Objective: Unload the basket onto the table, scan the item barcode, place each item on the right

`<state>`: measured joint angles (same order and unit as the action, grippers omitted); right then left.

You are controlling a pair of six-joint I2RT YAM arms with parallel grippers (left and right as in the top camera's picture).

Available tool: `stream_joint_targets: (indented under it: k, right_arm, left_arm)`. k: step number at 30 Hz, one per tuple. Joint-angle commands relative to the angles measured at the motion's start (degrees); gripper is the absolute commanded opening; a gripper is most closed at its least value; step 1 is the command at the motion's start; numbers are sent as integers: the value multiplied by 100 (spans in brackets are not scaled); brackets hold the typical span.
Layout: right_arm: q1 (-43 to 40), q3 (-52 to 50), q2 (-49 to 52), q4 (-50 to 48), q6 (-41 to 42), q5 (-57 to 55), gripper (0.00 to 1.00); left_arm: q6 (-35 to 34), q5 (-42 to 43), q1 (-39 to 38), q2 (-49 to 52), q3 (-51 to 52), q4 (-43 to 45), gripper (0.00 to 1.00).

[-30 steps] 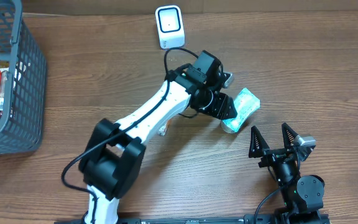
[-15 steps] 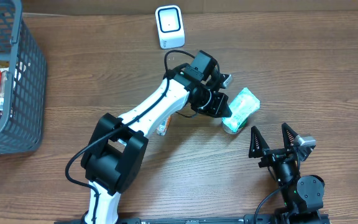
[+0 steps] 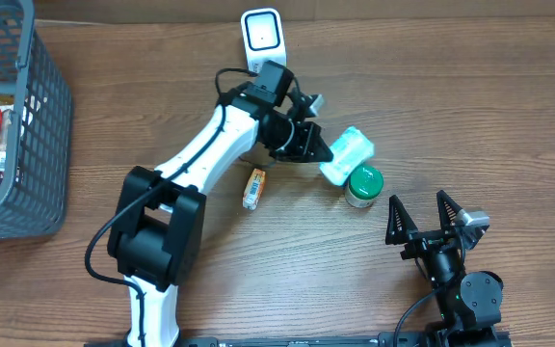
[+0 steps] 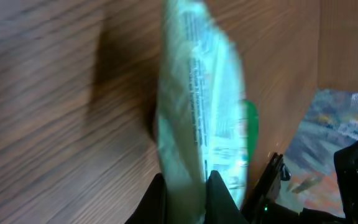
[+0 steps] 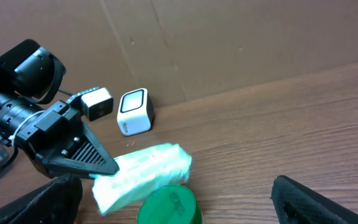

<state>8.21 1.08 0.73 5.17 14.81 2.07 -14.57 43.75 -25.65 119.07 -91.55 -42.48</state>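
The left claw (image 3: 324,152) is closed narrowly on one end of the pale green packet (image 3: 348,152). The packet sticks out to the right of it, with its long axis about in line with the fingers (image 4: 219,194), and seems lifted just off the tabletop (image 3: 470,96). This is near the middle of the scene. The white scanner (image 3: 262,40) stands at the far edge, so it lies far and to the left of the packet, and the wrist of the same arm is between them. I judge that the coming move must set the packet down on the tabletop. In the left wrist view some print is visible on the packet, but it is blurred and I cannot find the barcode. A green-lidded jar (image 3: 363,185) stands just beside the packet on the near side. A small orange item (image 3: 253,188) lies to the near left, and a grey basket (image 3: 46,116) is well apart at the left. None of them is on the way to the scanner. The right claw (image 3: 420,214) rests wide open at the near right and holds nothing. The left arm is clearly nearer to the scanner.
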Motion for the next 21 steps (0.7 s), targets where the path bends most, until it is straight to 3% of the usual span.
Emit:
stream_joint_targets:
  k: [1,17,21]
  right_arm:
    - [-46,-61,-35,-39,2,-68,100]
    - [-46,-61,-35,-39,2,-66,100]
    - [-46,-61,-35,-39,2,-68,100]
  left_arm:
    - [151,-166,210,-114,-59,-192,4]
    - [-234,-2476,-404,-114,-46,-2057,4]
    - [-214,-2662,-540,-114,-46,-2229,4]
